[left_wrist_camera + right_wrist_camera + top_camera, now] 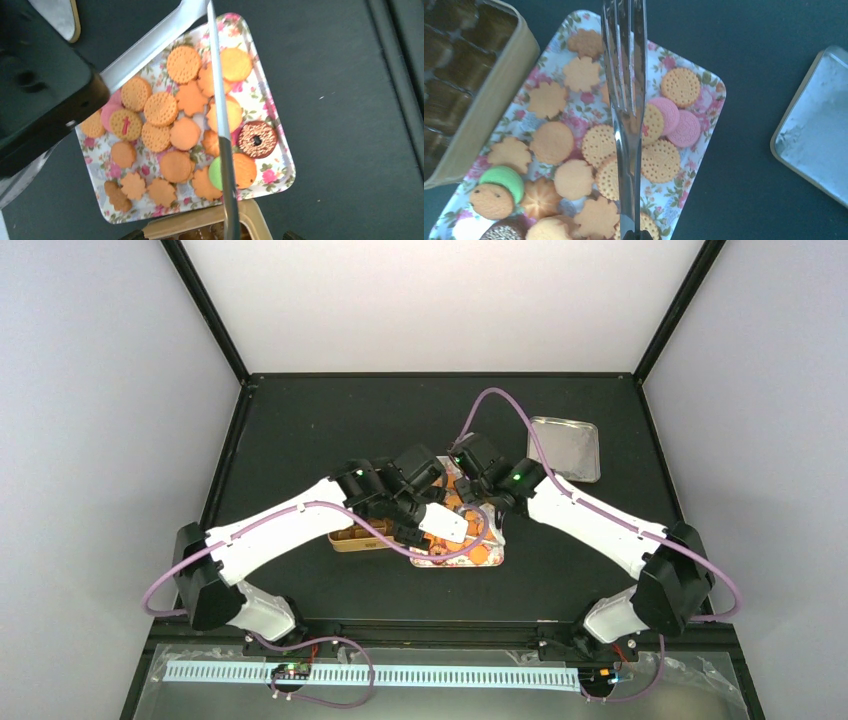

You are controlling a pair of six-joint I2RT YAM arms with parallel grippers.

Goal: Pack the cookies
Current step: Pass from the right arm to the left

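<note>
Over the floral tray [280, 167], at the middle of the desk [300, 440], both arms hang close together. The cookies [185, 132] all lie on this tray, most flat and a few overlapping. The gold tin [479, 115] sits just beside the tray's left edge. The paper cups [459, 60] that show in it look empty, though they are blurred.

The left end effector [212, 234] hovers at that tin-side edge, its dark tips wide apart and gripping nothing I can make out. A thin metal blade [220, 125] runs between them and on across the tray, away from the tin. That blade belongs to the right end effector's tool. The green cookie [215, 172] lies right under it, first in line from the tin-side edge, with the brown ring cookie [256, 139] near it and the round orange ones beyond.

The right end effector [629, 236] is clamped tight on slotted metal tongs [626, 150], whose two leaves lie nearly together. Their long axis crosses the tray's middle, passing just beside the pink cookies [679, 122].

The coming move turns on direction. From the left end effector the cookies lie ahead, farther onto the tray, while the tin lies right at its tips. By my judgement the left arm is the nearer one to the tin, so a cookie lifted near the tray's tin-side edge has only that edge to cross.
</note>
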